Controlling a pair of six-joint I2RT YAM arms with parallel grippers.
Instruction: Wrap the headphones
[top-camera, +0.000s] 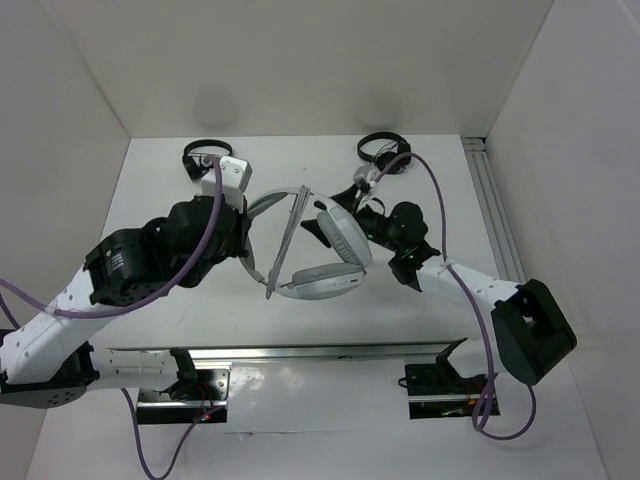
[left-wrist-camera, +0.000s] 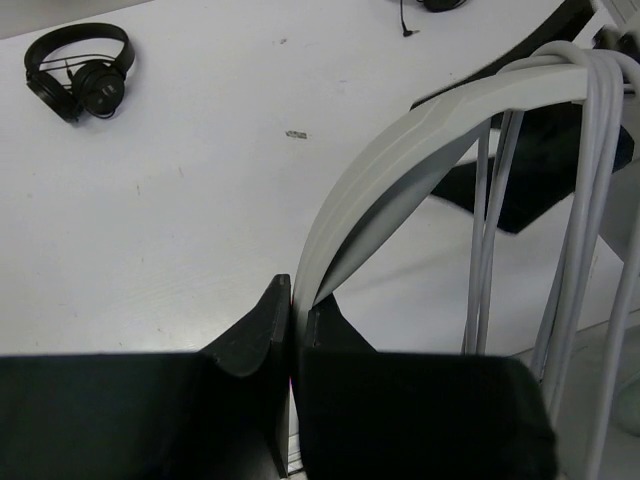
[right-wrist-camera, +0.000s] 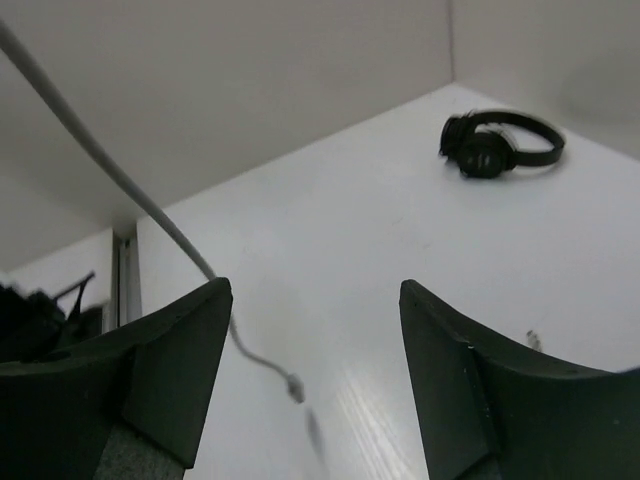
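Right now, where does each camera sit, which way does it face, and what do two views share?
Top external: above and behind the arms, looking down on the white table; both arms show, flanking the large white and light-grey over-ear headphones.
Left wrist: on the left arm, looking along the black left fingers, shut on the headphones' headband.
Right wrist: on the right arm, looking between the open black right fingers across the table to a wall corner.
Shared: top and left wrist views both show the headband.
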